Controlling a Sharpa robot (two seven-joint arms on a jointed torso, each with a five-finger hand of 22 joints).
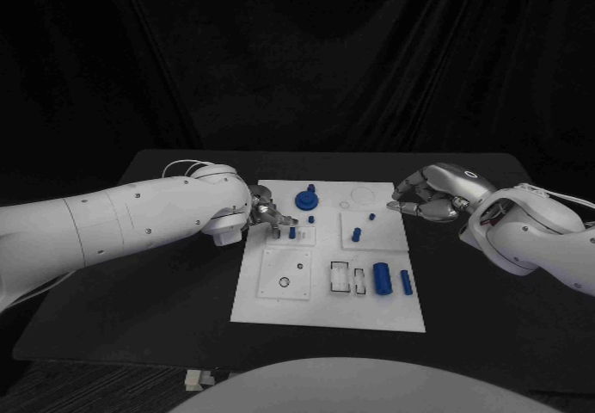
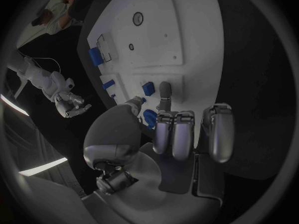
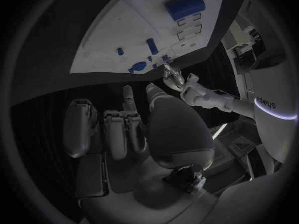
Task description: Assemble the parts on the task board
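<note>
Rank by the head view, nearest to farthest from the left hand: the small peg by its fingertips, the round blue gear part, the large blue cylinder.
From the left hand:
1. Small peg, at its fingertips.
2. Round blue gear part, toward the board's far edge.
3. Large blue cylinder, on the board's near right.

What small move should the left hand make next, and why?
Probably it should leave the small blue peg in its plate and move away. The left hand is over the far left part of the task board, its fingers right at this peg, while the right hand waits beside the board's far right edge, holding nothing.
</note>
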